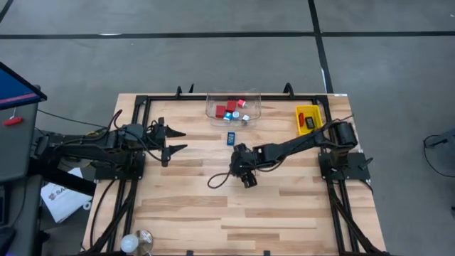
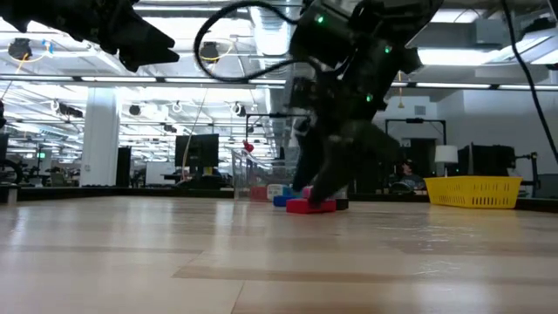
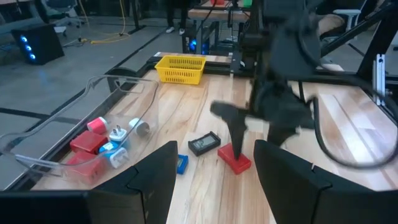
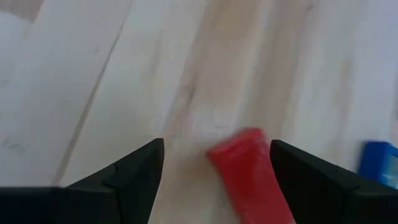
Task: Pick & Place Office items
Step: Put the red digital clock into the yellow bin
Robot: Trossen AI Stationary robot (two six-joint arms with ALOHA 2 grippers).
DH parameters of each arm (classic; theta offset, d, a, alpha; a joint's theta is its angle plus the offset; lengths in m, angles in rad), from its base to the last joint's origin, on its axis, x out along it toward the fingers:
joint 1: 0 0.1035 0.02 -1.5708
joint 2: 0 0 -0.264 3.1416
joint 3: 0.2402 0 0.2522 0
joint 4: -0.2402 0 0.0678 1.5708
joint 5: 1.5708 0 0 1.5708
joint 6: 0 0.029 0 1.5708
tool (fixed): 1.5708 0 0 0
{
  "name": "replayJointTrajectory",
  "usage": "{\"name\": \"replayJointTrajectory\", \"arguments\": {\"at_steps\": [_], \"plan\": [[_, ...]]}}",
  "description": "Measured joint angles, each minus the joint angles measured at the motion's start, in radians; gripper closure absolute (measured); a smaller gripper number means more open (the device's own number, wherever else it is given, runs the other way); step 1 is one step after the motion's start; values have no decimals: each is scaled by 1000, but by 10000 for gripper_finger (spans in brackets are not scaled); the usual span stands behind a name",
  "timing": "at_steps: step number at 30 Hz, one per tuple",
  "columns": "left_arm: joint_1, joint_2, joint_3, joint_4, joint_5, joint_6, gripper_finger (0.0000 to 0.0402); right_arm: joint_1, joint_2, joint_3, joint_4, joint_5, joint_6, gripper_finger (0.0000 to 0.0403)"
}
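High view first: the right gripper (image 1: 239,165) reaches in over the middle of the table (image 1: 284,213), tipped down onto the wood. From the right wrist view its two fingers stand wide apart with a red block (image 4: 249,171) lying flat on the boards between them, so it holds nothing; whether a finger touches the block I cannot tell. My guess is that the jaws are spread this far so they can straddle the block's width, either to close on it or because it has just been set down there.

Low view shows the same red block (image 2: 310,206) on the table under that gripper (image 2: 336,187), and the left wrist view places it (image 3: 235,158) just beside a flat dark rectangle (image 3: 204,143) and a small blue piece (image 3: 181,163), both loose on the wood. Those three sit apart from the rest, which suggests they are the ones being shuttled.

Most of the office items lie in the clear tub (image 1: 250,114) at the far edge: red blocks (image 3: 87,144) and small blue-and-white pieces (image 3: 115,152). The yellow tray (image 1: 301,112) stands at the far right with something dark in it.

The left gripper (image 1: 178,140) hangs over the left side, well apart from everything, its fingers partly open and empty, seemingly just waiting.
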Motion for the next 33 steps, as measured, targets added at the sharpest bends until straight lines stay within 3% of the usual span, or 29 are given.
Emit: {"name": "replayJointTrajectory", "arguments": {"at_steps": [21, 33], "plan": [[0, 1, 0, 9, 2, 5, 192, -57, 51, 32, 57, 37, -77, 117], [0, 1, 0, 9, 5, 4, 192, -90, 50, 32, 53, -20, 10, 117]]}}
